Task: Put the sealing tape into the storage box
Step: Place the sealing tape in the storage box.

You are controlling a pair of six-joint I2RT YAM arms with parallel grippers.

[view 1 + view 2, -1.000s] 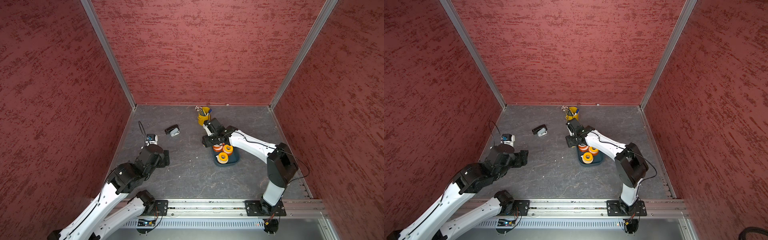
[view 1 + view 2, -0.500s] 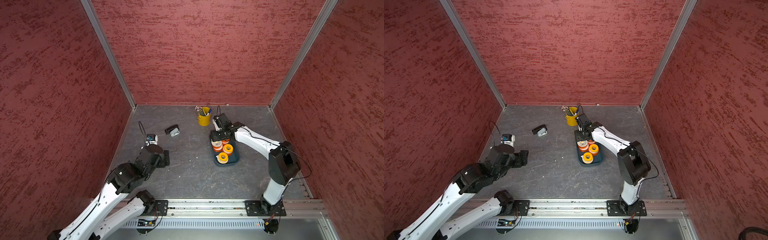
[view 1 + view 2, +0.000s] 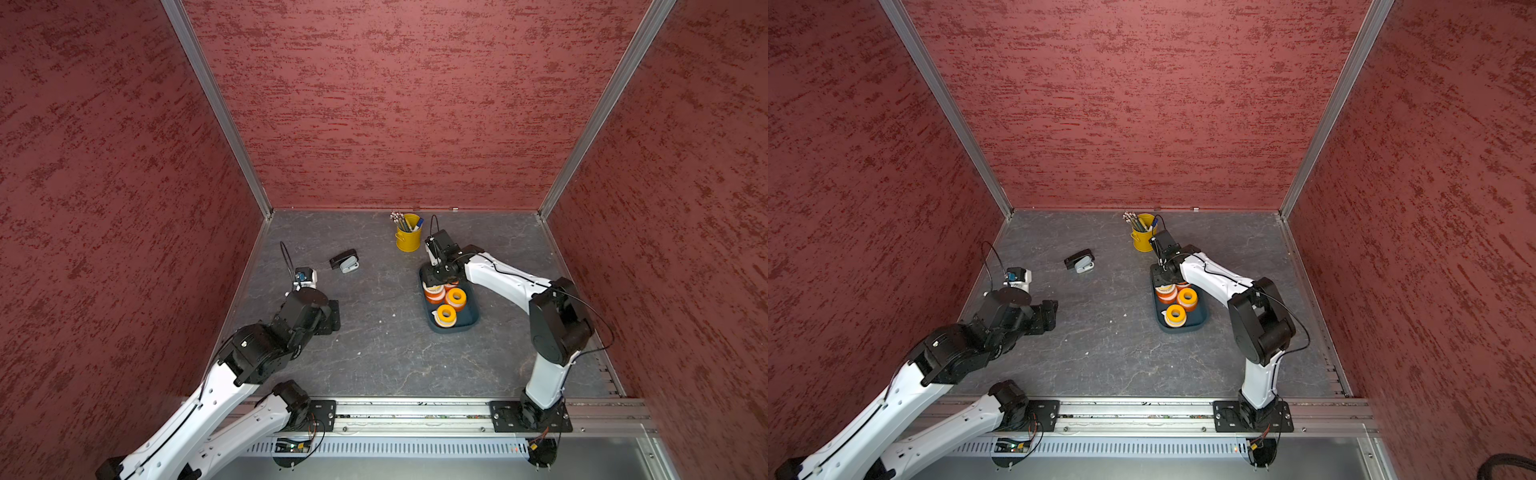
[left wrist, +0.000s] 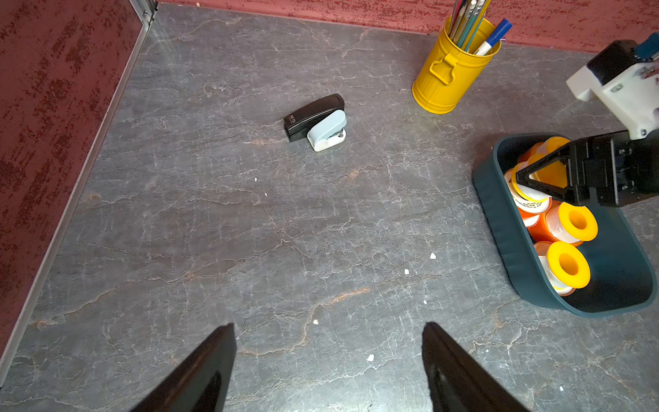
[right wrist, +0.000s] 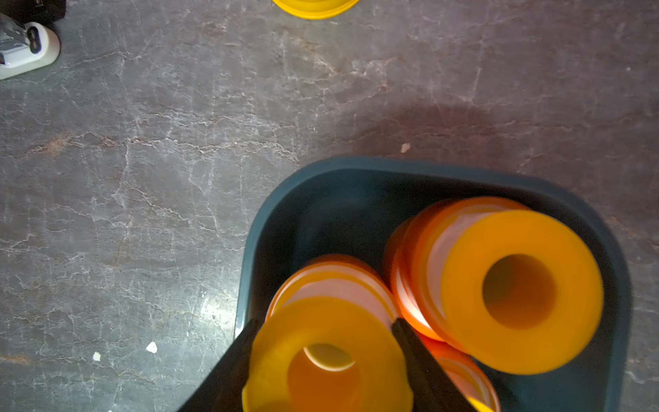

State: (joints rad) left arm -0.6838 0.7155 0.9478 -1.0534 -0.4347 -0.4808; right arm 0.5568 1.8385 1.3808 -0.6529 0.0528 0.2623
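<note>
Red textured walls point(image 3: 415, 104) on three sides, filling most of both top views.

Grey stone-patterned bench point(image 3: 374, 353) across the lower middle of the frame.

White-and-black left arm point(image 3: 257, 353) coming up from the lower left corner. Right arm point(image 3: 503, 278) rising at the lower right, then bent up and left toward centre.

Dark teal storage box point(image 3: 471, 320) flat on the bench just right of centre in both top views, long axis running up the frame.

Yellow pen bucket point(image 3: 408, 239) upright in the upper middle of the bench, full of pencils and pens, near the box's upper end, not touching.

Black-and-grey stapler-like tool point(image 3: 344, 262) left of the bucket, well apart from the box.

Spread wide over bare bench, centre left in the top views: left fingers point(image 4: 214, 356).

Over the box's upper end: right fingers point(image 5: 424, 367) pinching one yellow sealing tape roll point(image 5: 321, 356) by its rim. Contact with the orange roll point(image 5: 338, 281) beneath: cannot tell.

Other visible sealing tape point(image 3: 456, 297) all inside the box, yellow rolls lying on orange ones. Total count hidden.

Small white crumbs point(image 4: 432, 255) scattered on the bench.
</note>
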